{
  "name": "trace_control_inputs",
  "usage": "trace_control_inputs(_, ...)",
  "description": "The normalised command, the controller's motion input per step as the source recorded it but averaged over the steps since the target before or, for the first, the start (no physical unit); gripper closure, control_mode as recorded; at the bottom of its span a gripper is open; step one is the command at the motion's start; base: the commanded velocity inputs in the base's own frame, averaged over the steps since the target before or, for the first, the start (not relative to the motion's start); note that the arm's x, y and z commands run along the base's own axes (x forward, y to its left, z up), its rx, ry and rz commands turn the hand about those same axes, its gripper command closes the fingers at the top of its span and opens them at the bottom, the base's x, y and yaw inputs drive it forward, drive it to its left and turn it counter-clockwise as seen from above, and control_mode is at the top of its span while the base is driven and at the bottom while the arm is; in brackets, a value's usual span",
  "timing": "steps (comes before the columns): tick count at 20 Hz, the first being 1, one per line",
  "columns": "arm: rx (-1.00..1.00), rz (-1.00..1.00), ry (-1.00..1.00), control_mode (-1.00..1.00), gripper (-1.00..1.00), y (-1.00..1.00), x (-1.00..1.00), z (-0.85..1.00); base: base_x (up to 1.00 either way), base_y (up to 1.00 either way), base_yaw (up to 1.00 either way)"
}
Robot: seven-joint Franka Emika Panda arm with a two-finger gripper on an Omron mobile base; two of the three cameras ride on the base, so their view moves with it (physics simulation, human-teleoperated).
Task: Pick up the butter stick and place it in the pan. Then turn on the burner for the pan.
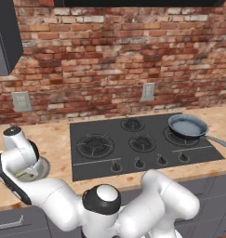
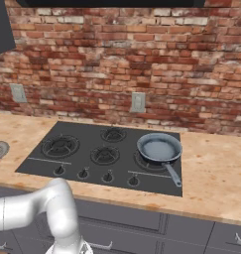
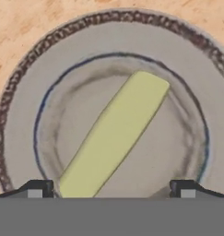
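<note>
The butter stick (image 3: 115, 133), a slim pale yellow bar, lies diagonally in the middle of a round grey plate (image 3: 26, 120) with a speckled rim. My gripper (image 3: 111, 189) hovers close above it, open, one fingertip on each side of the bar's lower end and nothing held. In the left base view my hand hangs over that plate (image 1: 43, 166) on the counter, left of the cooktop. The pan (image 1: 188, 125), a dark skillet with a bluish inside, sits empty on the right burner (image 2: 159, 148), its long handle pointing toward the front right.
The black cooktop (image 1: 133, 144) has several burners and a row of knobs (image 1: 139, 163) along its front edge. A brick wall with outlets runs behind the wooden counter. A dark cabinet (image 1: 5, 37) hangs at the upper left.
</note>
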Motion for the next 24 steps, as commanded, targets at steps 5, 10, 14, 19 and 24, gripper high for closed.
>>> trace_control_inputs(5,0.02,-0.15,0.00,-1.00,-1.00,0.00,-0.25,-0.10,0.00,0.00,0.00)
trace_control_inputs(10,0.00,-0.14,0.00,-1.00,-1.00,0.00,0.17,0.01,0.00,0.00,0.00)
trace_control_inputs(14,0.00,-0.12,0.00,-1.00,-1.00,0.00,0.27,0.07,0.00,0.00,0.00)
trace_control_inputs(19,0.00,-0.09,0.03,-1.00,-1.00,-0.02,0.30,0.01,0.00,0.00,0.00)
trace_control_inputs(24,0.01,-0.07,0.05,-1.00,-1.00,-0.03,0.16,0.02,0.00,0.00,0.00)
